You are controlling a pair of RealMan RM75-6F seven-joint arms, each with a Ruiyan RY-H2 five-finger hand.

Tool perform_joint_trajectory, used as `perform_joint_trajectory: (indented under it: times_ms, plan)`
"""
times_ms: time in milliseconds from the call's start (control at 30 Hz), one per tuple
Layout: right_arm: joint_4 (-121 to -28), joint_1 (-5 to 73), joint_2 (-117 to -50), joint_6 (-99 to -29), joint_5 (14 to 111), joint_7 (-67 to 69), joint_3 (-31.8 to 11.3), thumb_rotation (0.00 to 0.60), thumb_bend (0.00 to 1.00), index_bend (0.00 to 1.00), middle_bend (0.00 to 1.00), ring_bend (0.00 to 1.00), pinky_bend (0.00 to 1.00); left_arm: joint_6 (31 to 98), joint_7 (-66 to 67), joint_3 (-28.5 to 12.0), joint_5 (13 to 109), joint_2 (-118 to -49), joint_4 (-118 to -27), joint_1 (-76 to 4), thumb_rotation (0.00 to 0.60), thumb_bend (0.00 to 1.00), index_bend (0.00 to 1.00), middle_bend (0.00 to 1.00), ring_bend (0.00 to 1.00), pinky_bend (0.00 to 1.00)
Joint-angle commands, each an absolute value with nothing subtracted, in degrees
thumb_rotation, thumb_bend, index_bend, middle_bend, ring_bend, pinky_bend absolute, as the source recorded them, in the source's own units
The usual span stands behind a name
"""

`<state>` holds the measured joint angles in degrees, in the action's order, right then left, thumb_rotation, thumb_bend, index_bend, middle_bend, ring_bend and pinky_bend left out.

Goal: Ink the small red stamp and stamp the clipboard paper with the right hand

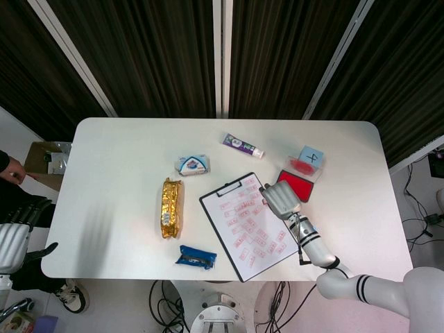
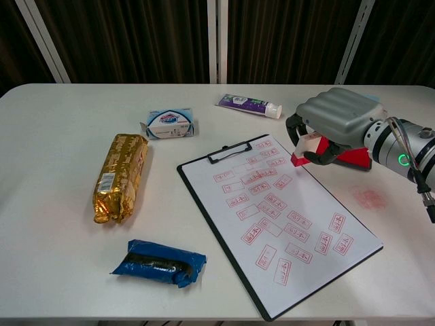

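The right hand (image 2: 333,129) is gripping the small stamp (image 2: 307,148) face-down over the paper's (image 2: 285,210) upper right edge (ink pad (image 1: 294,184) just beyond), presumably to press a mark.

Even overhead light — bright on the white table (image 1: 125,173), with soft, short shadows beneath objects. Dark curtains (image 1: 139,55) behind the table stay dim. Mild glare on the gold packet (image 2: 121,175); focus is sharp.

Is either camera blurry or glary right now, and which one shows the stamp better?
Head view: sharp, evenly lit, but the right hand hides the stamp. Chest view: also sharp, no glare on the clipboard paper, and the stamp shows clearly in that hand's fingers.
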<state>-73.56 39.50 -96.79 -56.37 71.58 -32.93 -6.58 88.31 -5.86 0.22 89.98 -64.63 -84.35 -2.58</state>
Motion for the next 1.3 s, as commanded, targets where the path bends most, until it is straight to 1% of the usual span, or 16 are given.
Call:
perform_joint_trajectory:
  times_ms: [33, 467, 1300]
  plan:
    - [-71.44, 40.65, -98.50, -54.90, 70.81, -33.34, -7.00, 0.600, 0.44, 0.95, 0.82, 0.78, 1.00, 88.34, -6.05, 0.16, 89.80, -64.65, -84.18, -2.50, 0.600, 0.00, 0.16, 0.17, 0.16, 0.25]
    - [-67.58, 41.68, -101.41, -53.72, 69.25, -33.55, -7.62, 0.600, 0.45, 0.96, 0.82, 0.78, 1.00, 88.64, -7.20, -0.01, 89.42, -64.83, -82.99, -2.17, 0.600, 0.00, 0.16, 0.17, 0.16, 0.25]
    - [-65.03, 42.44, -103.82, -52.83, 68.29, -33.13, -7.74, 0.600, 0.45, 0.96, 0.82, 0.78, 1.00, 88.89, -7.84, -0.13, 89.22, -64.15, -82.79, -1.83, 0.600, 0.00, 0.16, 0.17, 0.16, 0.25]
